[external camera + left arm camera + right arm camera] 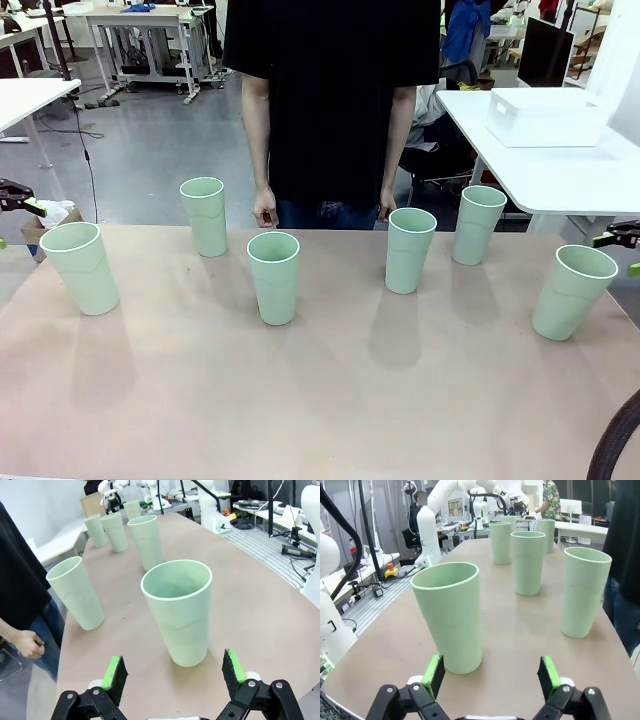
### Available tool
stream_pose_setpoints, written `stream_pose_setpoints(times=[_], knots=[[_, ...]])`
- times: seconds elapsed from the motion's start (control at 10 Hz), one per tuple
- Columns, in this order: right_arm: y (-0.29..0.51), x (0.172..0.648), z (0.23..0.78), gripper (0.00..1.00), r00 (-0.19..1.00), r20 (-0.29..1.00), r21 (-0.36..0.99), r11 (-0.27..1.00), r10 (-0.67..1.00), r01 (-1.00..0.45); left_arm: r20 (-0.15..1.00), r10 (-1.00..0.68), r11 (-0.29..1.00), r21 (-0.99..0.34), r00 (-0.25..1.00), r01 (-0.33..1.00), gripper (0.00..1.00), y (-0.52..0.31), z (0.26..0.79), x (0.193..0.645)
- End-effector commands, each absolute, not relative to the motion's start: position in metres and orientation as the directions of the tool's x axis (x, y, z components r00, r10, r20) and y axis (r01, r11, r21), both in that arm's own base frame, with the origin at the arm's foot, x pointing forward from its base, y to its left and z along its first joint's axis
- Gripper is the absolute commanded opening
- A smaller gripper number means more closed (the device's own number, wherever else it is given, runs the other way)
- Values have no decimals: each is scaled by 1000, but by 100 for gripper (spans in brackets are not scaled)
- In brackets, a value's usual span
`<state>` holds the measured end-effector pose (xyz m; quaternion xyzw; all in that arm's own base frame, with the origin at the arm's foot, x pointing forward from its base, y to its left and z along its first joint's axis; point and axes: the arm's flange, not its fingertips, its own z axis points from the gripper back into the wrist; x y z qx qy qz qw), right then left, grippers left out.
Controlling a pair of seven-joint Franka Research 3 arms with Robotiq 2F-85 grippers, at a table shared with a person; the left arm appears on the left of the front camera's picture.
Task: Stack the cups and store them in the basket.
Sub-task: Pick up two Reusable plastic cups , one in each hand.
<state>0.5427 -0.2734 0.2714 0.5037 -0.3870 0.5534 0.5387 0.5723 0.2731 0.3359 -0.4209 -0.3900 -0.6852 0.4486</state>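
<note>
Six pale mint-green tapered plastic tumblers (274, 277) stand upright along the tabletop (330, 400), the leftmost tumbler (177, 615) squarely before the open left hand (172, 672), the rightmost tumbler (451, 620) slightly off-centre before the open right hand (490, 675).

Six pale mint-green cups (274, 277) stand rims up on the table (330, 400), tall and tapered, each apart from the others, none stacked. With the table's middle as the dial, the leftmost cup (80, 267) sits at nine o'clock, the second cup (205, 215) at eleven, the third cup (274, 277) just short of twelve, the fourth cup (410, 250) at one, the fifth cup (478, 224) at two and the rightmost cup (572, 291) at three. The end ones seem to lean outward, probably the lens.
</note>
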Motion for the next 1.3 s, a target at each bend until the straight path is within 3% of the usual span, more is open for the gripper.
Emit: stream_pose_setpoints(times=[0.0, 1.0, 1.2], knots=[[-265, 531, 264, 100, 75, 978, 106, -161, 193, -981, 938, -241, -318, 167, -250, 933, 100, 271, 331, 564], [-240, 529, 227, 100, 56, 987, 76, -127, 152, -989, 970, -176, -291, 113, -169, 950, 100, 231, 294, 572], [-253, 531, 236, 100, 108, 982, 131, -144, 158, -981, 964, -195, -325, 111, -182, 939, 100, 239, 291, 573]])
